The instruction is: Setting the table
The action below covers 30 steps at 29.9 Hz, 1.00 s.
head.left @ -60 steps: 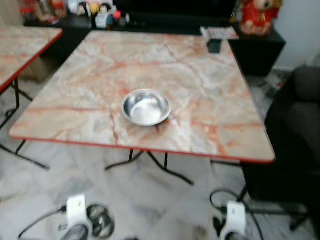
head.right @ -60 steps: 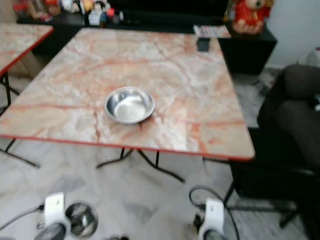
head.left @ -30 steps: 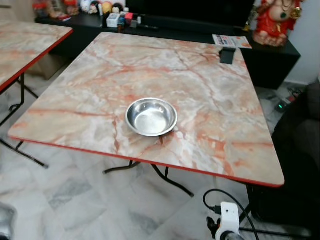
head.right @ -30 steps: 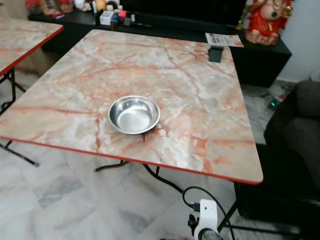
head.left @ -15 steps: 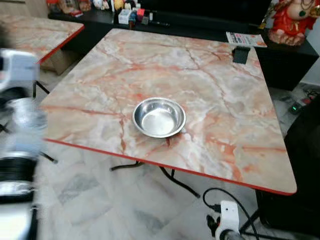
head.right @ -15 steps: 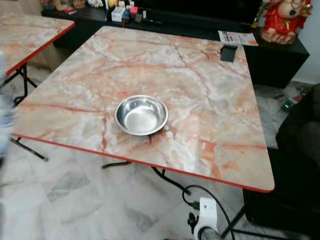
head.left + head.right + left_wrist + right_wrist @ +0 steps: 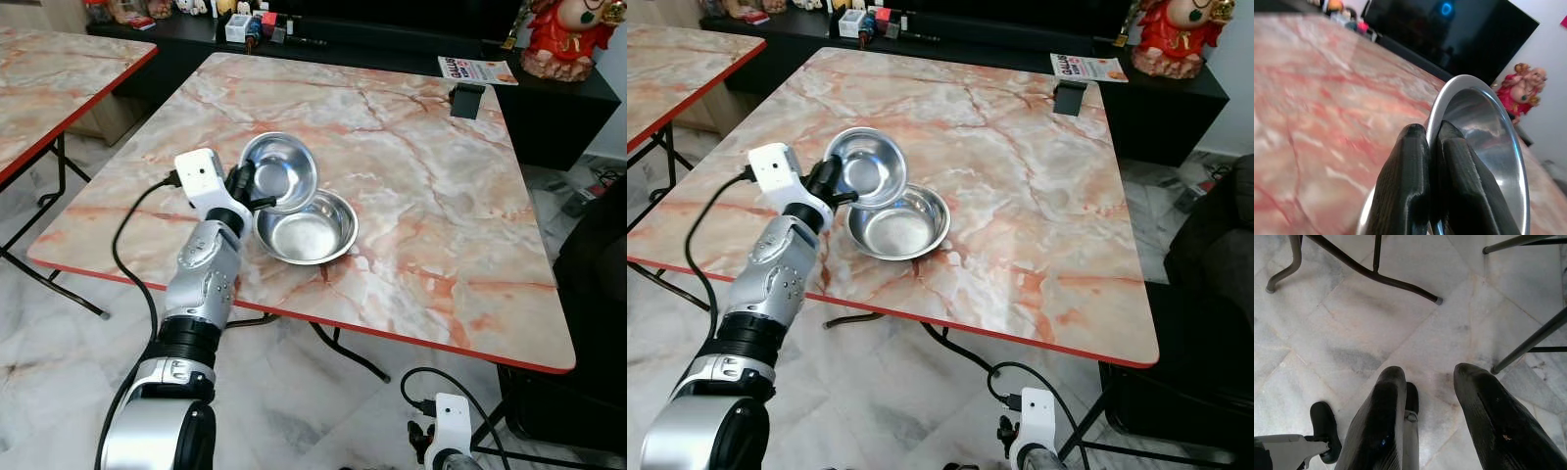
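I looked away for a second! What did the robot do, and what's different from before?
The left arm swung up from beside the floor, and the left gripper now holds a second steel bowl by its rim, tilted over the table, above the far-left edge of the first bowl. That first bowl stayed put. The right gripper still hangs low over the floor.

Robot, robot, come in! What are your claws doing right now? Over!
Left claw shut on second bowl, tilted above bowl on table. Right claw open, hanging over floor. Nothing in the way.
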### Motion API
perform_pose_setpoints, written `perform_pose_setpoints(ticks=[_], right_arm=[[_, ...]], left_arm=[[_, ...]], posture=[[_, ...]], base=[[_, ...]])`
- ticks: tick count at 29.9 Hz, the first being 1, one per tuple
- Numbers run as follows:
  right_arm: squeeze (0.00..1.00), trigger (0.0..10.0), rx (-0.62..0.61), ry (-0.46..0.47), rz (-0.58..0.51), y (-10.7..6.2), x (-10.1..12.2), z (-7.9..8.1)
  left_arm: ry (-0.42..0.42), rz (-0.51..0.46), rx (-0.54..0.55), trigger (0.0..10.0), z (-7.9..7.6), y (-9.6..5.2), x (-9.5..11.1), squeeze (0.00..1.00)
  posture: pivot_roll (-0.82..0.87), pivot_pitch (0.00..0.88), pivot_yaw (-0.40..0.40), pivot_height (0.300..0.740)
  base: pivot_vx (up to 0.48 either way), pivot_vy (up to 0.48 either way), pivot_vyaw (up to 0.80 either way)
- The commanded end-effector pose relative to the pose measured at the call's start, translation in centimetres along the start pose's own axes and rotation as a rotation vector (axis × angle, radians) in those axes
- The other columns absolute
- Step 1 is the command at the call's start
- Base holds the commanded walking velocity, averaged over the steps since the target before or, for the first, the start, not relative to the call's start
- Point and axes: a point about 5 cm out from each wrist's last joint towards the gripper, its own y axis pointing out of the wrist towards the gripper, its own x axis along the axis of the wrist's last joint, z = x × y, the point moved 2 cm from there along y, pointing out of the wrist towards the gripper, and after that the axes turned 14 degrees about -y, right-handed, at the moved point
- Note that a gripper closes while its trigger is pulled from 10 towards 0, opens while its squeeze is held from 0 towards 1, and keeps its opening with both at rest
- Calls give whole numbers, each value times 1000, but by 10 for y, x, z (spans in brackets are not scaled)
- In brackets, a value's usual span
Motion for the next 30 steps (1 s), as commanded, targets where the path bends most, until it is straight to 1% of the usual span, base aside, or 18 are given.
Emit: perform_pose_setpoints(ticks=[1, 2, 4, 8, 10, 12, 14, 18, 22, 23, 25, 27, 28, 30], right_arm=[[0, 10000, -8, 14, 11, -1, -3, -2], [0, 10000, -7, 15, 11, -1, -3, -1], [0, 10000, -6, 14, 11, -1, -4, -1], [0, 10000, -2, 16, 11, -1, -3, 1], [0, 10000, -2, 17, 11, -1, -3, 1], [0, 10000, -1, 17, 12, -1, -4, 2], [0, 10000, 0, 17, 11, 0, -3, 2], [0, 10000, -3, 22, 9, 0, -3, 2], [0, 10000, -5, 24, 10, 0, -3, 2], [0, 10000, -6, 25, 10, 0, -3, 1], [0, 10000, -6, 25, 10, 0, -3, 1], [0, 10000, -6, 25, 10, 0, -3, 1], [0, 10000, -4, 22, 10, 0, -3, 2], [0, 10000, -2, 22, 10, 0, -2, 3]], left_arm=[[-59, 43, -21, 10000, -6, 2, -5, 0], [-53, 71, -9, 10000, -5, 2, -9, 0], [-21, 88, 10, 10000, -3, 2, -12, 0], [-13, 143, 40, 10000, -3, 2, -24, 0], [-13, 156, 45, 10000, -4, 3, -27, 0], [-27, 180, 58, 10000, -7, 4, -32, 0], [-20, 198, 75, 10000, -8, 7, -36, 0], [5, 235, 95, 10000, -11, 10, -42, 0], [16, 250, 104, 10000, -13, 12, -44, 0], [31, 274, 115, 10000, -12, 12, -46, 0], [46, 294, 120, 10000, -11, 13, -48, 0], [46, 294, 121, 10000, -11, 13, -48, 0], [76, 308, 124, 10000, -11, 13, -50, 0], [84, 322, 145, 10000, -8, 12, -52, 0]], posture=[[25, 113, -46, 740], [25, 113, -45, 740], [25, 114, -44, 740], [30, 113, -41, 740], [30, 113, -40, 740], [29, 113, -39, 740], [27, 113, -38, 740], [21, 111, -36, 740], [19, 110, -34, 740], [19, 108, -34, 740], [19, 108, -34, 740], [19, 108, -34, 740], [23, 109, -34, 740], [26, 111, -34, 740]], base=[[0, 0, 0], [0, 0, 0], [0, 0, 0], [0, 0, 0], [0, 0, 0], [0, 0, 0], [0, 0, 0], [0, 0, 0], [0, 0, 0], [0, 0, 0], [0, 0, 0], [0, 0, 0], [0, 0, 0], [0, 0, 0]])
